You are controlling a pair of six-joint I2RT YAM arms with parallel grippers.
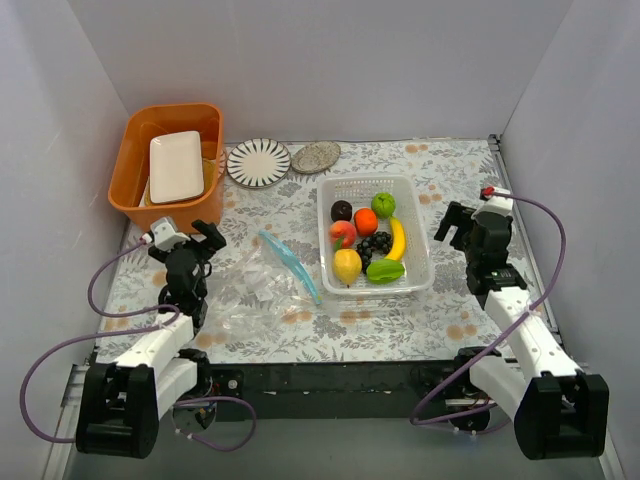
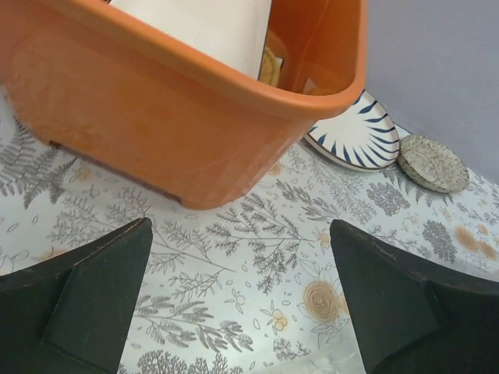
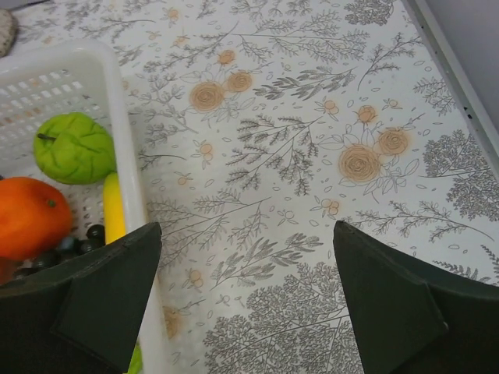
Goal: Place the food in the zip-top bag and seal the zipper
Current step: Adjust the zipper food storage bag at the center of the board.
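Left gripper (image 1: 188, 233) spread wide, facing the orange tub (image 1: 128, 178); right gripper (image 3: 245, 304) spread wide too, just right of the white basket (image 1: 366, 182). Toy fruits (image 1: 365, 242) all sit inside it, and the clear zip-top bag (image 1: 258, 290) lies crumpled on the surface (image 1: 400, 322) to its left.

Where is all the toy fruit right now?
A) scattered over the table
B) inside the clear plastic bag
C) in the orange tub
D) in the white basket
D: the toy fruit is all piled inside the white basket, while the clear bag lies on the table to its left with no fruit in it.
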